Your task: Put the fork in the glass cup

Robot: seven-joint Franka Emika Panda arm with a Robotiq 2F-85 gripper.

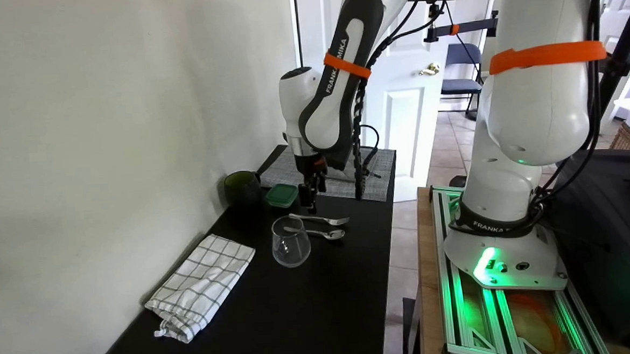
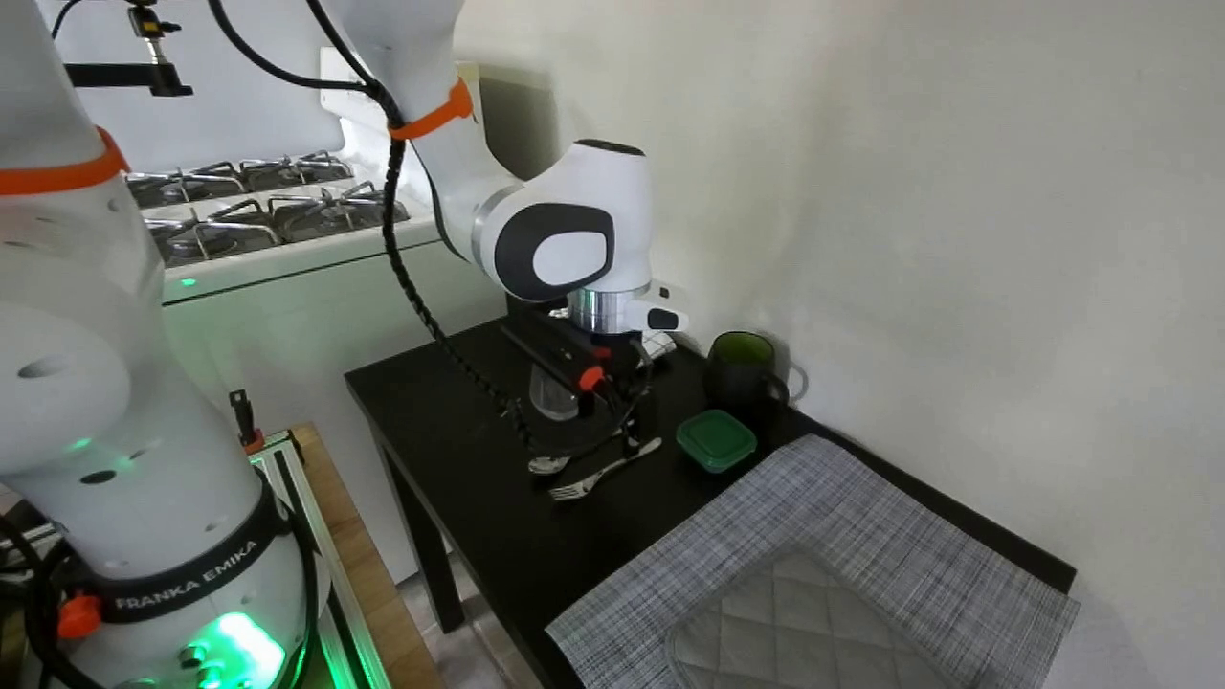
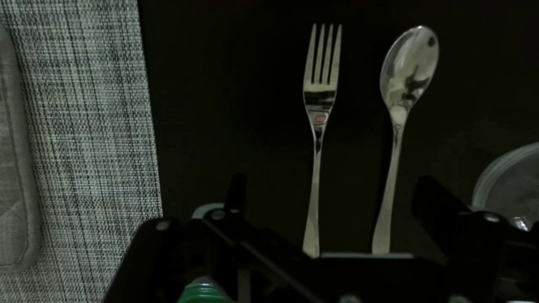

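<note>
The silver fork (image 3: 320,94) lies flat on the black table, tines away from the gripper in the wrist view; it also shows in both exterior views (image 1: 321,218) (image 2: 603,476). The clear glass cup (image 1: 290,248) stands near it, partly behind the gripper in an exterior view (image 2: 552,397), and its edge shows at the right of the wrist view (image 3: 511,181). My gripper (image 3: 330,187) is open and empty, pointing down above the handle end of the fork, in both exterior views (image 1: 314,196) (image 2: 634,431). Both cutlery handles show between its fingers in the wrist view.
A spoon (image 3: 408,67) lies beside the fork, on the cup's side. A green-lidded container (image 1: 282,195) and a dark green mug (image 1: 243,189) stand near the wall. A checkered cloth (image 1: 202,285) lies along the wall. A grey placemat (image 2: 766,536) bears a quilted pad (image 2: 794,622).
</note>
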